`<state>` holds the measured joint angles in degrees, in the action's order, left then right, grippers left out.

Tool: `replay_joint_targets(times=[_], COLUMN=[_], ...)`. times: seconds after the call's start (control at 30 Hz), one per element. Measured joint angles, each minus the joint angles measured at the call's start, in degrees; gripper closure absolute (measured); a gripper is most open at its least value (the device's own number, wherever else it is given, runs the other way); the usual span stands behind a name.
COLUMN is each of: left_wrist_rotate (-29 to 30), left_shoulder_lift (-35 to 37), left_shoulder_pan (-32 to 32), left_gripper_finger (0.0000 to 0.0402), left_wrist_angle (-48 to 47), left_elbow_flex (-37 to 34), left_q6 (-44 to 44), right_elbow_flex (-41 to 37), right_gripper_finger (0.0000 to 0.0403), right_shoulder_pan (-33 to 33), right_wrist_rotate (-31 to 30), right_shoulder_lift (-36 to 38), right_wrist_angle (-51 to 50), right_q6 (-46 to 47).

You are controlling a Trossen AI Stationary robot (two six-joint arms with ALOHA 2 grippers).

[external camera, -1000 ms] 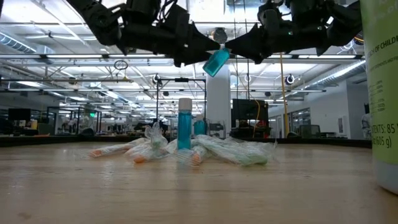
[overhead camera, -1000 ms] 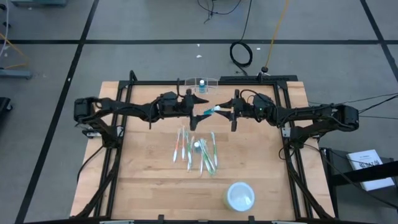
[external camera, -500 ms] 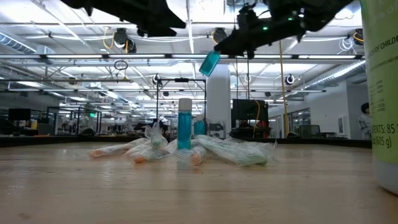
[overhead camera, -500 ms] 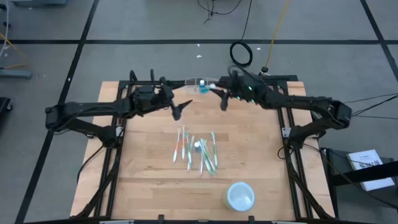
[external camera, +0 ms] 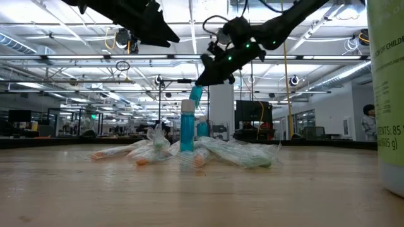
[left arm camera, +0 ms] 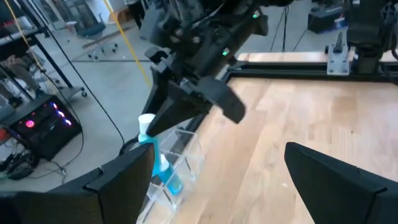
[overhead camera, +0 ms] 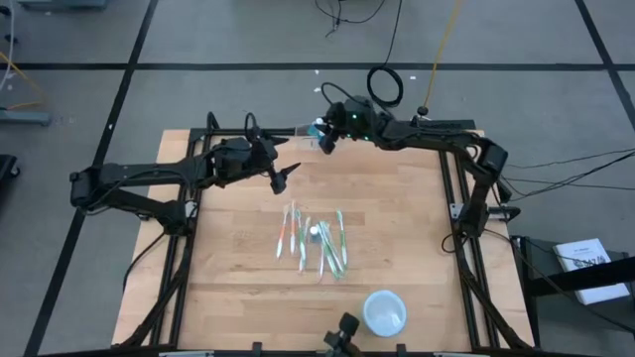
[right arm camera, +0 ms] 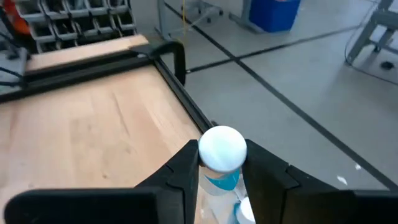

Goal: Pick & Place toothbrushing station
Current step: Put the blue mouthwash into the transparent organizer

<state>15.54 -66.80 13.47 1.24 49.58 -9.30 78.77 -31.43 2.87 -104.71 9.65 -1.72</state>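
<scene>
My right gripper is shut on a small teal tube with a white cap, high over the table's far edge. Right below it stands the toothbrushing station, a clear plastic holder on the table's far rim, with another blue tube inside it. My left gripper hangs open and bare, left of and nearer than the holder. Several wrapped toothbrushes lie in a heap at mid-table around one upright teal tube. My right gripper pinches the tube just under its white cap, one finger on either side. The fingers slant down from the table's right. The teal body hangs below them, tilted, clear of the table and over the holder.
A pale white-lidded round tub stands near the front edge, right of centre, and fills the low view's right side. Black frame rails run along the table's left, right and far sides. Bare wood lies between the heap and the holder.
My right gripper has carried the tube from mid-table toward the far edge and a little left, to above the holder, and tipped more upright. My left gripper has drawn back from the tube toward the table's left edge, has risen, and has since kept still.
</scene>
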Motion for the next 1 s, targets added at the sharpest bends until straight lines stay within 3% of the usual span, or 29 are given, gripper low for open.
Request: replay_joint_targets(times=[1.0], left_wrist_rotate=[0.0], left_shoulder_lift=[0.0], left_shoulder_pan=[0.0], left_gripper_finger=[0.0044], left_wrist_angle=[-2.9], left_elbow_flex=[0.0], left_q6=[0.6], right_elbow_flex=[0.2], right_gripper_finger=[0.0311], right_shoulder_pan=[-0.9], right_wrist_rotate=[-2.9], right_shoulder_lift=[-2.5], right_wrist_angle=[-8.0], right_q6=[-2.4])
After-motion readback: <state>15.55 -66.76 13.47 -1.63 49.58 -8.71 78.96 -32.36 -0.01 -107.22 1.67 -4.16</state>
